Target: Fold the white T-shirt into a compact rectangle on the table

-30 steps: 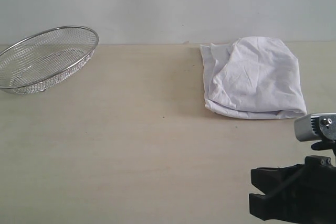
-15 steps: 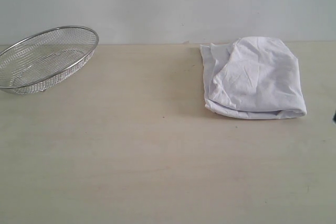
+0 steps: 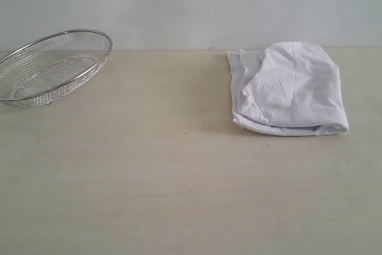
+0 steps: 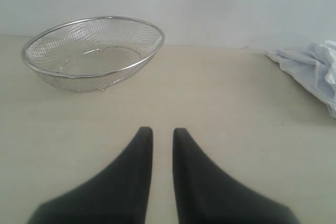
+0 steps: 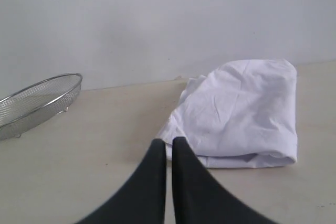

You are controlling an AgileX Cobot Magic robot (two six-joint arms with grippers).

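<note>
white t-shirt [image 3: 286, 88] lies folded on the table [image 3: 179, 177], on its far right part. closest in are the grippers. the left gripper [image 4: 163, 129] has its two black fingers narrowly parted, with bare tabletop showing through the slot and nothing between them. the right gripper [image 5: 169, 141] has its fingers closed together, also empty; its tips point at the shirt's near corner, and i cannot tell whether they touch it. beyond them runs a wide stretch of pale beige tabletop. farther back, the shirt sits as a rough, creased rectangle, plain white side up, with stacked layers showing along its near edge and a looser flap on its left side. well apart from it, at the far left, a round wire-mesh basket [image 3: 54, 67] sits tilted. behind both is a pale wall [image 3: 191, 4].
</note>
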